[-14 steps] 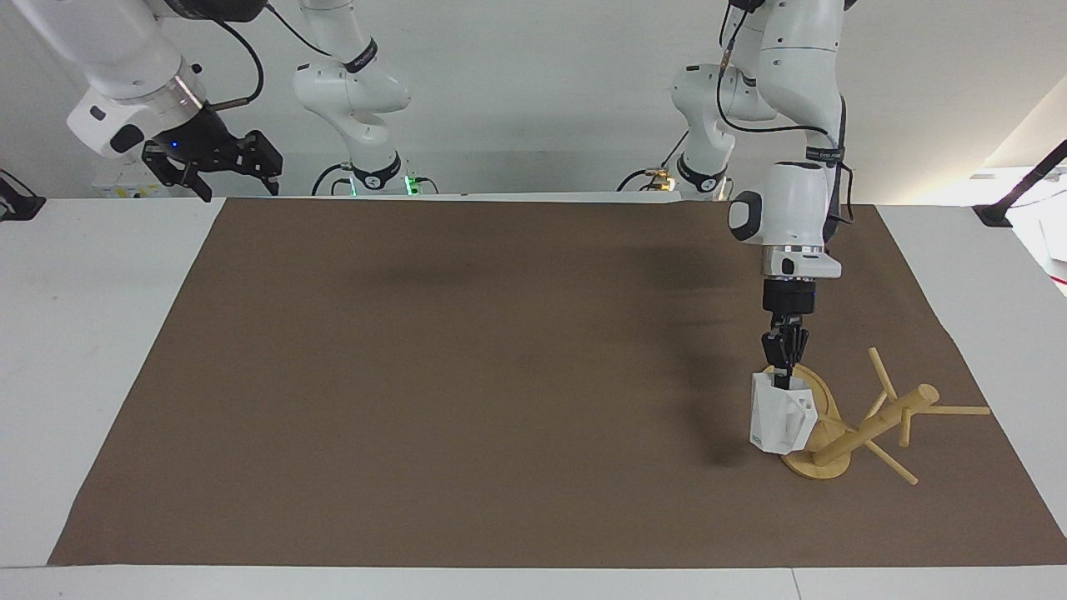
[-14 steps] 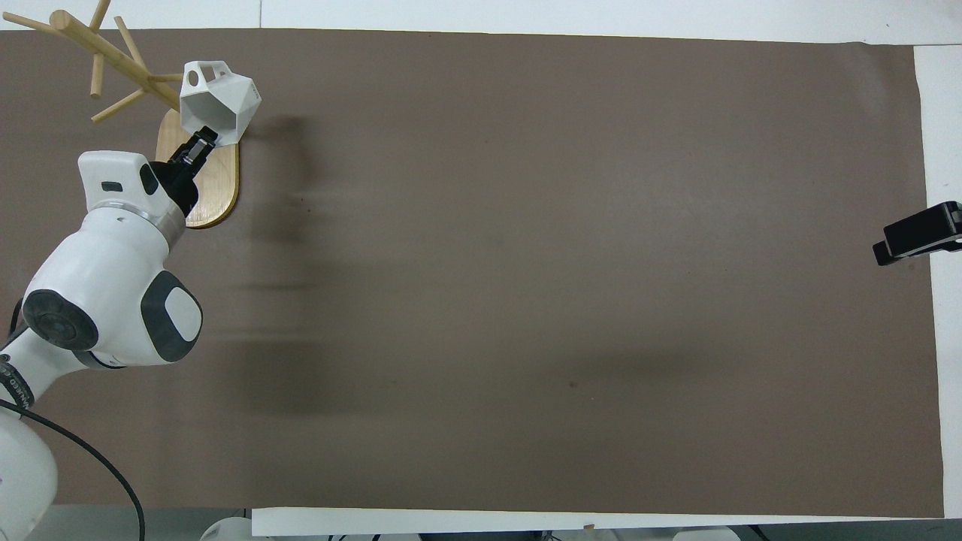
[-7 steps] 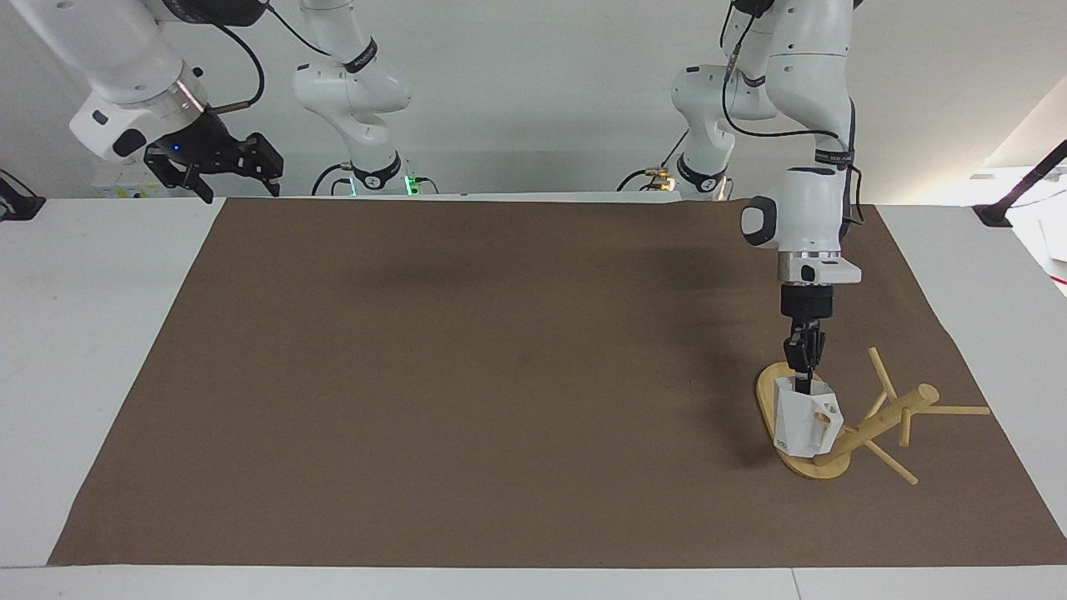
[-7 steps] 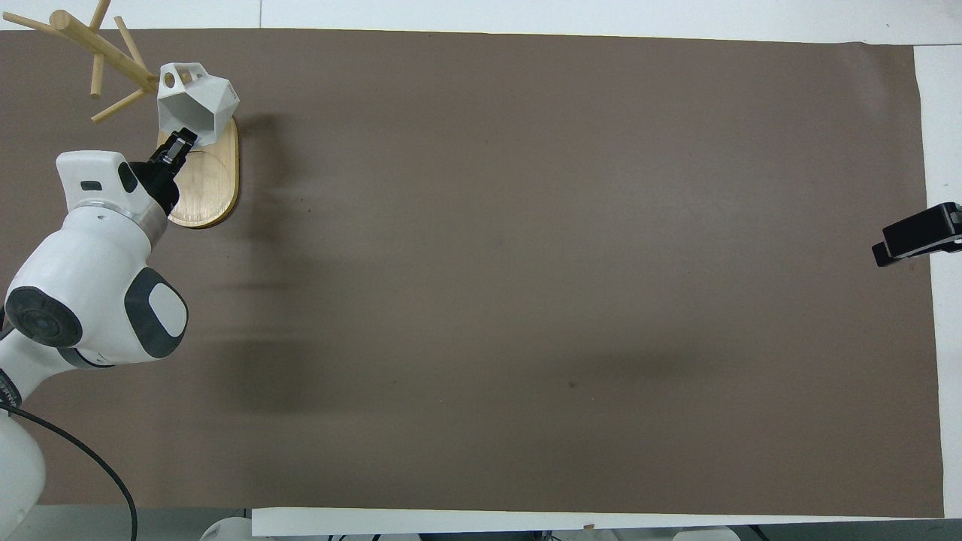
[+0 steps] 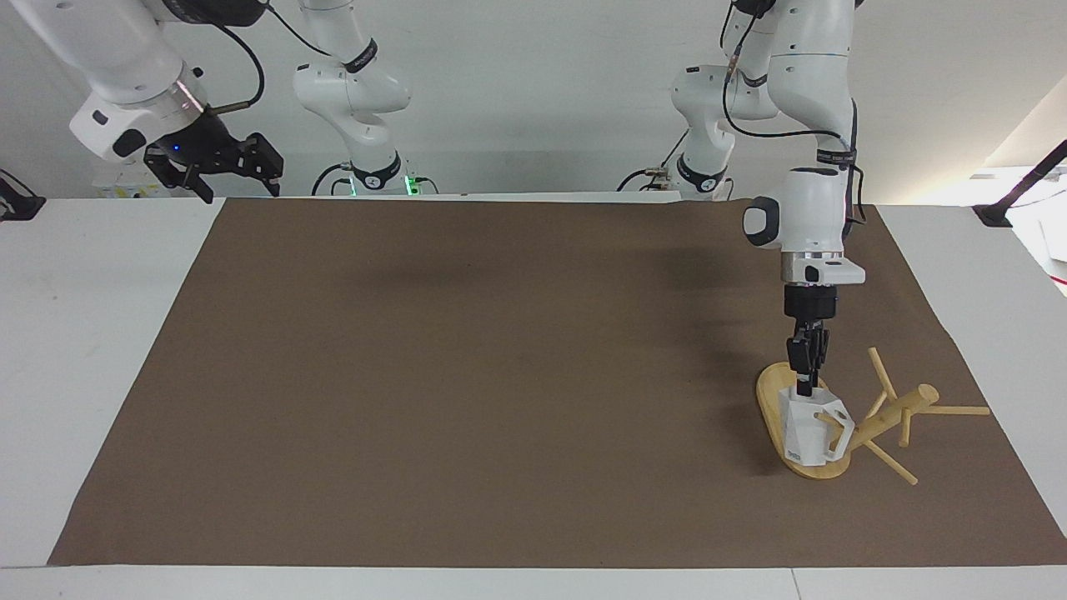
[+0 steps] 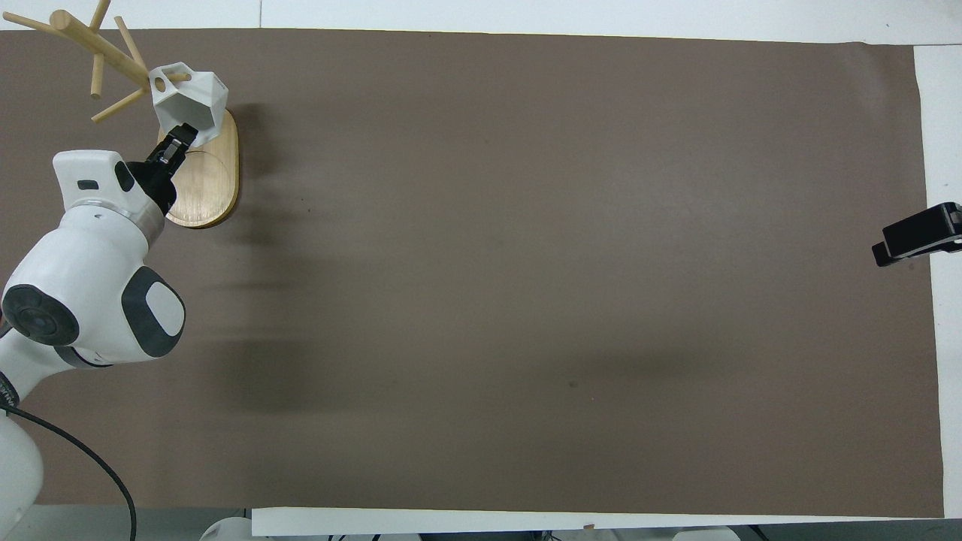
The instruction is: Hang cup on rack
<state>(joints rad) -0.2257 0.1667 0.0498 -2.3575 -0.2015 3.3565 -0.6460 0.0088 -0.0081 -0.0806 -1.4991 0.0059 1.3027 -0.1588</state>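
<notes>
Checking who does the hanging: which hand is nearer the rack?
Left. The left hand is letting go of the cup on the rack's peg; the right hand waits raised at the right arm's end of the table.

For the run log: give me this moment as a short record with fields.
cup: white, hanging on a peg over the rack's base
cup handle: a peg passes through its loop in the overhead view
rack: bamboo, at the left arm's end of the table
left gripper: opening on the cup's rim
right gripper: waiting, raised off the mat
mat: brown
</notes>
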